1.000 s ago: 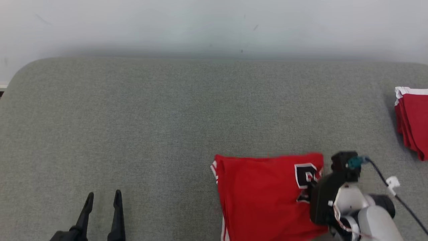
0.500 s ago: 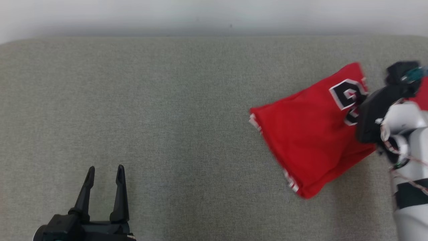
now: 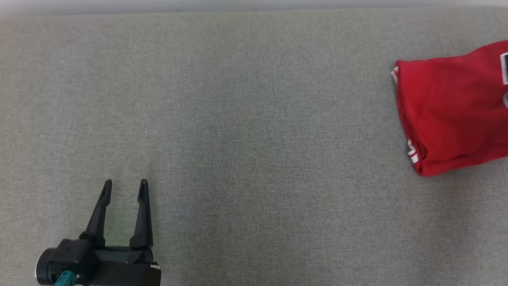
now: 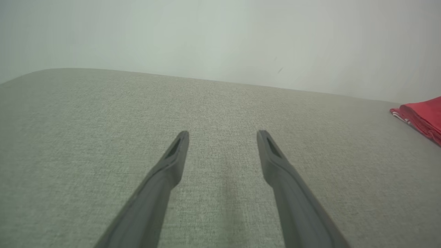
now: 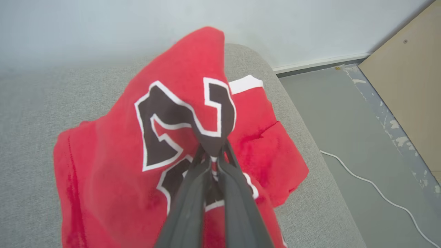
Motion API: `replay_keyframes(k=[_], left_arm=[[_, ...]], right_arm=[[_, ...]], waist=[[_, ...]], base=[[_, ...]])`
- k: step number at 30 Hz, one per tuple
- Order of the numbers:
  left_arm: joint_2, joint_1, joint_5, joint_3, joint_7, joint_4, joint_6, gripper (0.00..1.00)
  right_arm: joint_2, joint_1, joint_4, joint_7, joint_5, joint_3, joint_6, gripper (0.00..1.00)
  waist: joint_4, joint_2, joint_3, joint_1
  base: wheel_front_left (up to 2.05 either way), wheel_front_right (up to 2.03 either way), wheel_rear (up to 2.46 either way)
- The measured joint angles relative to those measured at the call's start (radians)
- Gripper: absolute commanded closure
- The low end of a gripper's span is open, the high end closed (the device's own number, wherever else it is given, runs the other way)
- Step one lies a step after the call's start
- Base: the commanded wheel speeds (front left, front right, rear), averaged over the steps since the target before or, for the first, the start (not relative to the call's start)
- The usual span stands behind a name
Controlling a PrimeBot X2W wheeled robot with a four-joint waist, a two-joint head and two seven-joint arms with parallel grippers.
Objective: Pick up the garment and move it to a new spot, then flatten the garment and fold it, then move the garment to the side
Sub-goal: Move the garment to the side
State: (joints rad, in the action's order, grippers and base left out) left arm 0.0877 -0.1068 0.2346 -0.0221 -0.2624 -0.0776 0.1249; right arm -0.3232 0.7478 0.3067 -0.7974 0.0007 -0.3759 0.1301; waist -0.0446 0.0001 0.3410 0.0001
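The garment (image 3: 448, 107) is a folded red jersey with white trim, seen at the right edge of the head view on the grey cushion (image 3: 254, 119). In the right wrist view my right gripper (image 5: 213, 155) is shut on the garment (image 5: 113, 148), pinching a fold at its black, white-edged number print; the cloth hangs bunched from the fingers. My left gripper (image 3: 125, 184) stands open at the lower left, far from the jersey, with nothing between its fingers. The left wrist view shows that left gripper (image 4: 223, 134) over bare cushion, with the garment (image 4: 420, 115) at far right.
Another red cloth with a white band (image 5: 246, 83) lies beyond the held jersey by the cushion's rounded right end. Past that edge is grey floor with a white cable (image 5: 365, 182) and a wooden panel (image 5: 406, 69). A pale wall (image 4: 220, 34) backs the cushion.
The head camera has shifted. My right gripper has carried the jersey away to the right, and the right arm has left the head view. The left gripper stays open.
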Motion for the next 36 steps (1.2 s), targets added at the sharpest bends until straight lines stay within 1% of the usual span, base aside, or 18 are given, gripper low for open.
replay_keyframes(k=[4, 10, 13, 16, 18, 19, 23, 24, 25, 26, 31, 34, 36], left_arm=[[0.014, -0.021, 0.000, -0.015, 0.000, -0.001, 0.004, 0.00], [0.035, -0.041, 0.000, -0.041, 0.000, -0.002, 0.004, 0.00], [0.047, -0.041, 0.002, -0.049, 0.000, -0.004, 0.004, 0.00], [0.060, -0.041, 0.002, -0.054, 0.000, -0.005, 0.004, 0.00], [0.072, -0.041, 0.002, -0.057, 0.000, -0.005, 0.004, 0.00], [0.078, -0.041, 0.002, -0.062, 0.000, -0.004, 0.004, 0.00], [0.089, -0.046, 0.003, -0.073, 0.001, -0.004, 0.005, 0.00], [0.091, -0.048, 0.005, -0.076, 0.001, -0.004, 0.005, 0.00], [0.094, -0.050, 0.005, -0.077, 0.001, -0.005, 0.005, 0.00], [0.096, -0.054, 0.007, -0.080, 0.001, -0.005, 0.005, 0.00], [0.108, -0.058, 0.008, -0.085, 0.001, -0.007, 0.005, 0.00], [0.118, -0.064, -0.002, -0.081, 0.001, 0.001, 0.004, 0.00], [0.119, -0.068, -0.004, -0.076, 0.000, 0.019, 0.004, 0.00]], right_arm=[[-0.015, 0.054, 0.049, 0.022, -0.048, -0.075, 0.000, 1.00], [-0.028, 0.091, 0.048, 0.059, -0.169, -0.225, 0.000, 1.00], [-0.026, 0.106, 0.054, 0.080, -0.222, -0.308, 0.000, 1.00], [-0.004, 0.127, 0.057, 0.108, -0.261, -0.377, 0.000, 1.00], [0.010, 0.132, 0.059, 0.142, -0.279, -0.402, 0.000, 1.00], [0.020, 0.135, 0.063, 0.178, -0.295, -0.416, 0.000, 1.00], [0.036, 0.151, 0.075, 0.229, -0.335, -0.432, 0.000, 1.00], [0.040, 0.153, 0.075, 0.244, -0.344, -0.433, 0.000, 0.89], [0.043, 0.153, 0.075, 0.260, -0.357, -0.432, 0.000, 0.31], [0.045, 0.153, 0.076, 0.268, -0.371, -0.434, 0.000, 0.00], [0.045, 0.153, 0.087, 0.291, -0.415, -0.447, 0.000, 0.00], [0.044, 0.166, 0.102, 0.337, -0.415, -0.441, 0.000, 0.00], [0.038, 0.176, 0.118, 0.378, -0.400, -0.410, 0.000, 0.00]], waist=[[-0.003, 0.0000, 0.031, 0.0001], [0.003, 0.0001, 0.072, 0.0001], [0.009, 0.0000, 0.090, 0.0001], [0.012, 0.0001, 0.106, 0.0000], [0.013, 0.0000, 0.116, 0.0000], [0.013, 0.0001, 0.126, 0.0000], [0.011, 0.0001, 0.141, 0.0000], [0.011, 0.0001, 0.143, 0.0000], [0.011, 0.0001, 0.145, 0.0000], [0.011, 0.0000, 0.146, 0.0000], [0.011, 0.0000, 0.144, 0.0000], [0.008, 0.0000, 0.137, 0.0000], [0.006, -0.0001, 0.129, 0.0000]], base=[[0.00, 0.00, 0.00], [0.00, 0.00, 0.00], [0.00, 0.00, 0.00], [0.00, 0.00, 0.00], [0.00, 0.00, 0.00], [0.00, 0.00, 0.00], [0.00, 0.00, 0.00], [0.00, 0.00, 0.00], [0.00, 0.00, 0.00], [0.00, 0.00, 0.00], [0.00, 0.00, 0.00], [0.00, 0.00, 0.00], [0.00, 0.00, 0.00]])
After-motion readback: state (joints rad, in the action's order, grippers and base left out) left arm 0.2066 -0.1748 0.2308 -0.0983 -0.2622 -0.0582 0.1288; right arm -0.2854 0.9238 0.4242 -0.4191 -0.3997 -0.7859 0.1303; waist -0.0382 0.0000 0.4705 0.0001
